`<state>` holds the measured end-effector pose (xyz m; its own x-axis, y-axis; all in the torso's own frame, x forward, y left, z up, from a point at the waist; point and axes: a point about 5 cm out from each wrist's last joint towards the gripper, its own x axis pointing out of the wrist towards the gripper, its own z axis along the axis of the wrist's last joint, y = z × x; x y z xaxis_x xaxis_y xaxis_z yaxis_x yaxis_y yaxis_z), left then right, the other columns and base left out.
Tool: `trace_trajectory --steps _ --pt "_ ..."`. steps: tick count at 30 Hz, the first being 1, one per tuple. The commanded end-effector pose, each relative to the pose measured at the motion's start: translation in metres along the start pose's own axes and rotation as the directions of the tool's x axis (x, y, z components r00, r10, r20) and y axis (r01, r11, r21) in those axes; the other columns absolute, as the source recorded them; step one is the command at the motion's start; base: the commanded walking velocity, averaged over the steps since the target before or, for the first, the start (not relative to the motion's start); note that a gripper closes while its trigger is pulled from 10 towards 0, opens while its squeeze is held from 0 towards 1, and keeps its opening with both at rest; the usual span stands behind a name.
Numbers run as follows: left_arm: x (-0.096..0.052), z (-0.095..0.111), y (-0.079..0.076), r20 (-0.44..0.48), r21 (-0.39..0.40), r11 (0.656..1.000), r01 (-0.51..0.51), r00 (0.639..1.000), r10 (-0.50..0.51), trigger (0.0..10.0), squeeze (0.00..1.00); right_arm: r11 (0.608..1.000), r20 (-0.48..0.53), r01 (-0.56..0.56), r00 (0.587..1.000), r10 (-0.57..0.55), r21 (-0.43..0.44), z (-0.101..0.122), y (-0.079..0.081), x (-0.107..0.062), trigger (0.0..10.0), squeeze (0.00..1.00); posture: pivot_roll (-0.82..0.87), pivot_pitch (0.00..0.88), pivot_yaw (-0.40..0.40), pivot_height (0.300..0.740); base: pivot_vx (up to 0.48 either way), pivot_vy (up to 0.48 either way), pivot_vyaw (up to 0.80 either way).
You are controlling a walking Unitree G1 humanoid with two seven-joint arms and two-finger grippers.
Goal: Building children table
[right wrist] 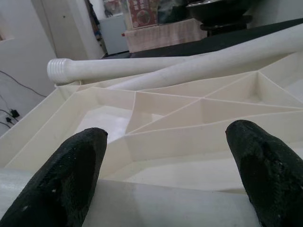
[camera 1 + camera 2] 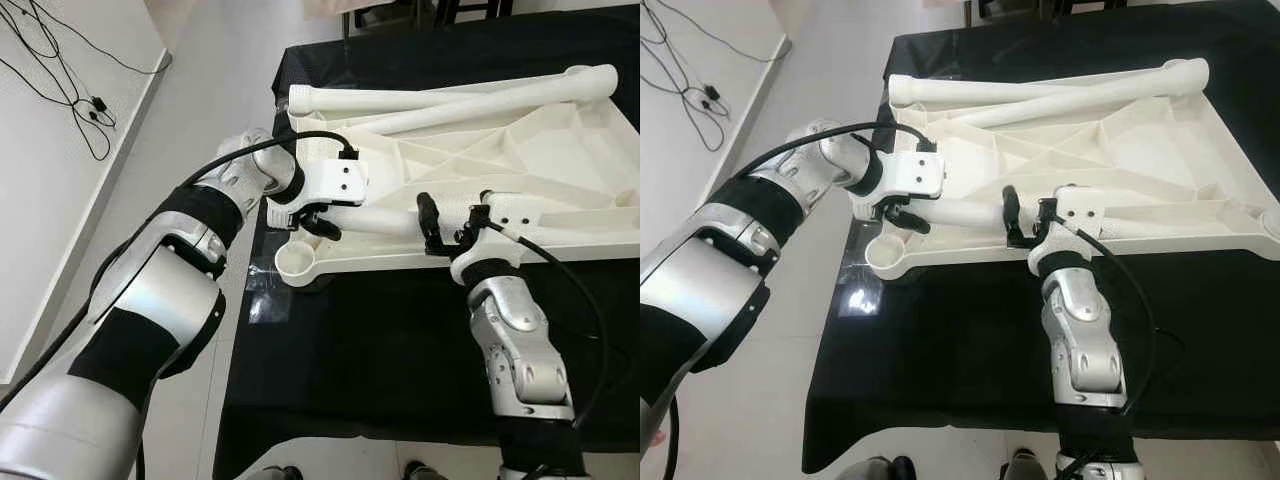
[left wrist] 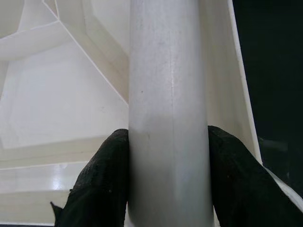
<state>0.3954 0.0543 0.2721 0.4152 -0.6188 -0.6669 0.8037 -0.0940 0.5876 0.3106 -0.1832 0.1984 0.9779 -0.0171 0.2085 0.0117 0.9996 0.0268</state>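
My right gripper [image 2: 448,222] reaches forward over the black-clothed table [image 2: 400,340], fingers spread wide astride the white table leg [image 2: 385,219] without pinching it. My left gripper [image 2: 305,218] comes in from the side with a bent wrist, its fingers [image 3: 102,182] clamped on that same leg near the corner socket [image 2: 294,262]. The leg is held above the upturned ribbed tabletop [image 2: 540,170]. Two more legs [image 2: 440,98] rest crossed along its far edge.
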Motion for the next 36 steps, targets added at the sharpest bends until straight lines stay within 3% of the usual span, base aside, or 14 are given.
trace_trajectory --steps 1,7,12,14,15,17,18,22,24,28,30,33,35,36 --pt "-0.014 0.003 0.012 0.034 0.001 0.998 -0.058 0.998 0.058 0.0 0.0 1.0 -0.037 -0.003 0.999 0.004 0.01 -0.008 0.001 0.0 10.0 0.0 -0.07 0.139 0.121 0.74 0.0 0.0 0.0" --pt "-0.019 0.006 0.018 0.094 -0.058 0.989 -0.133 0.986 0.138 0.0 0.0 1.0 -0.005 0.013 1.0 -0.013 0.027 -0.001 -0.006 0.002 10.0 0.0 -0.08 0.134 0.121 0.74 0.0 0.0 0.0" --pt "-0.023 0.005 0.023 0.153 -0.153 0.967 -0.203 0.962 0.226 0.0 0.0 0.971 0.099 0.016 0.994 -0.041 0.238 0.023 -0.022 0.005 10.0 0.0 -0.09 0.126 0.117 0.74 0.0 0.0 0.0" --pt "-0.025 0.004 0.025 0.182 -0.206 0.95 -0.234 0.945 0.272 0.0 0.0 0.92 0.202 -0.054 0.979 -0.027 0.388 0.044 -0.027 0.006 10.0 0.0 -0.09 0.123 0.113 0.74 0.0 0.0 0.0" --pt "-0.025 0.004 0.025 0.182 -0.206 0.95 -0.234 0.945 0.272 0.0 0.0 0.92 0.202 -0.054 0.979 -0.027 0.388 0.044 -0.027 0.006 10.0 0.0 -0.09 0.123 0.113 0.74 0.0 0.0 0.0" --pt "-0.024 0.0 0.025 0.178 -0.242 0.932 -0.269 0.932 0.315 0.0 0.0 0.819 0.369 -0.231 0.929 0.025 0.525 0.075 -0.027 0.002 10.0 0.0 -0.1 0.115 0.111 0.74 0.0 0.0 0.0" --pt "-0.024 0.0 0.025 0.178 -0.242 0.932 -0.269 0.932 0.315 0.0 0.0 0.819 0.369 -0.231 0.929 0.025 0.525 0.075 -0.027 0.002 10.0 0.0 -0.1 0.115 0.111 0.74 0.0 0.0 0.0" --pt "-0.021 -0.006 0.023 0.176 -0.293 0.905 -0.309 0.913 0.369 0.0 0.0 0.663 0.578 -0.529 0.797 0.175 0.529 0.108 -0.014 -0.013 10.0 0.0 -0.11 0.113 0.109 0.74 0.0 0.0 0.0" --pt "-0.02 -0.007 0.023 0.179 -0.308 0.897 -0.318 0.906 0.383 0.0 0.0 0.643 0.589 -0.567 0.779 0.216 0.515 0.109 -0.009 -0.016 10.0 0.0 -0.11 0.112 0.108 0.74 0.0 0.0 0.0" --pt "-0.02 -0.007 0.024 0.177 -0.33 0.879 -0.346 0.891 0.417 0.0 0.0 0.634 0.579 -0.587 0.774 0.256 0.503 0.104 -0.006 -0.019 10.0 0.0 -0.1 0.112 0.107 0.74 0.0 0.0 0.0" --pt "-0.021 -0.011 0.026 0.187 -0.405 0.821 -0.403 0.842 0.506 0.0 0.0 0.688 0.492 -0.529 0.825 0.279 0.497 0.082 -0.008 -0.018 10.0 0.0 -0.11 0.115 0.106 0.74 0.0 0.0 0.0" --pt "-0.022 -0.012 0.027 0.196 -0.442 0.792 -0.422 0.816 0.544 0.0 0.0 0.713 0.452 -0.487 0.853 0.262 0.505 0.073 -0.012 -0.016 10.0 0.0 -0.11 0.115 0.106 0.74 0.0 0.0 0.0" --pt "-0.032 -0.013 0.034 0.245 -0.58 0.693 -0.428 0.72 0.649 0.0 0.0 0.738 0.413 -0.43 0.883 0.223 0.52 0.065 -0.022 -0.014 10.0 0.0 -0.1 0.113 0.103 0.74 0.0 0.0 0.0" --pt "-0.032 -0.013 0.034 0.245 -0.58 0.693 -0.428 0.72 0.649 0.0 0.0 0.738 0.413 -0.43 0.883 0.223 0.52 0.065 -0.022 -0.014 10.0 0.0 -0.1 0.113 0.103 0.74 0.0 0.0 0.0"
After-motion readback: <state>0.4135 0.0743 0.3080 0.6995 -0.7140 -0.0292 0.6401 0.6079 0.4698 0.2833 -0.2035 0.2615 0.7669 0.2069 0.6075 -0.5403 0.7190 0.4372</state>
